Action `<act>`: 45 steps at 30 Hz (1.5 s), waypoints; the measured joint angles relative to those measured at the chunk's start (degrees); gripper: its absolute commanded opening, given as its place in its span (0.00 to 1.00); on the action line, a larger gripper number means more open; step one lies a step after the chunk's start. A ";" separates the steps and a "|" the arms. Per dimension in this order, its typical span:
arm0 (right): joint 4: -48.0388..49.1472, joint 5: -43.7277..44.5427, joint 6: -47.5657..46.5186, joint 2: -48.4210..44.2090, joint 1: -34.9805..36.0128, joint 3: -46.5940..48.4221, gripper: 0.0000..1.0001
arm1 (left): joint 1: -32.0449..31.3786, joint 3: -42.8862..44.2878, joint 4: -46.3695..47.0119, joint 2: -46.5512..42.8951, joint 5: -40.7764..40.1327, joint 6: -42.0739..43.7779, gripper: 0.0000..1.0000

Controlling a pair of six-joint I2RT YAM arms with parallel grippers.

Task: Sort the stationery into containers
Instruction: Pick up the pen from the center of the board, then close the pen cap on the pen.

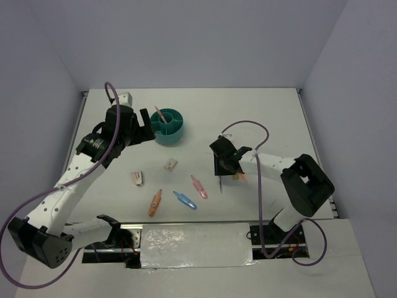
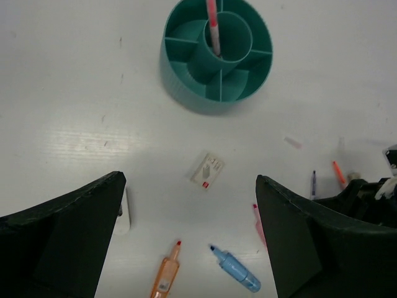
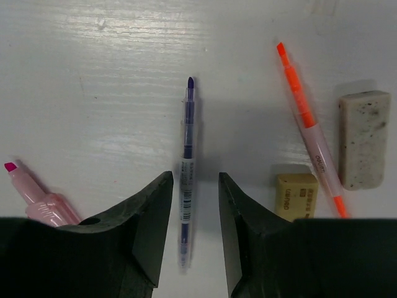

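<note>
The teal container (image 1: 169, 126) (image 2: 217, 53) stands at the back with a pink pen (image 2: 213, 25) upright in its central tube. My left gripper (image 1: 146, 127) (image 2: 191, 236) hovers open beside it, holding nothing. Below it lie a small eraser (image 2: 207, 171), an orange marker (image 2: 166, 273), a blue marker (image 2: 236, 270) and a pink marker (image 2: 257, 223). My right gripper (image 1: 224, 162) (image 3: 195, 180) is low over the table, its jaws narrowed either side of a thin grey-blue pen (image 3: 187, 161), with a gap still showing on the pen's right. A salmon pen (image 3: 307, 124) lies next to it.
A tan eraser (image 3: 296, 195) and a speckled white eraser (image 3: 363, 136) lie right of the right gripper, and a pink marker (image 3: 37, 198) lies to its left. A small white and pink piece (image 1: 137, 178) lies left of centre.
</note>
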 measured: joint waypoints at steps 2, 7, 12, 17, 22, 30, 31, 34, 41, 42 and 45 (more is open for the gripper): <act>0.04 -0.20 0.09 1.25 0.15 -0.09 0.39 | -0.07 -2.12 -1.60 -2.36 0.00 0.35 0.99; 0.96 0.00 0.33 2.78 0.22 0.11 0.23 | -0.33 -5.75 -3.15 -3.93 0.35 1.22 0.99; 1.70 0.92 1.16 3.10 0.90 0.22 0.00 | -1.05 -7.15 -3.26 -2.78 0.52 1.11 0.99; 4.33 -1.25 1.92 -1.57 1.60 -3.65 0.00 | -4.85 -7.65 0.61 0.17 1.07 -0.50 0.99; 1.70 -0.44 1.51 -19.15 1.73 -6.71 0.00 | -12.28 -3.52 6.58 13.11 1.73 -6.25 0.99; -5.77 4.59 -0.81 -34.91 -3.61 -5.55 0.00 | -18.01 13.33 6.10 38.40 -4.31 -25.86 0.88; -7.13 4.61 -1.14 -34.99 -3.67 -5.57 0.00 | -18.21 15.85 5.16 41.22 -5.03 -29.16 0.85; -9.09 4.46 -1.88 -35.45 -3.78 -5.57 0.00 | -18.86 20.63 1.99 47.08 -7.56 -36.83 0.81; -10.05 3.37 -3.48 -37.13 -3.82 -5.66 0.00 | -20.31 32.06 -7.26 57.92 -10.91 -47.34 0.74; -10.01 3.19 -3.69 -37.27 -3.82 -5.75 0.00 | -20.50 33.66 -8.20 59.08 -11.13 -48.41 0.72; -9.90 2.82 -4.35 -37.62 -3.82 -6.40 0.00 | -21.05 37.27 -10.71 61.59 -11.69 -50.16 0.72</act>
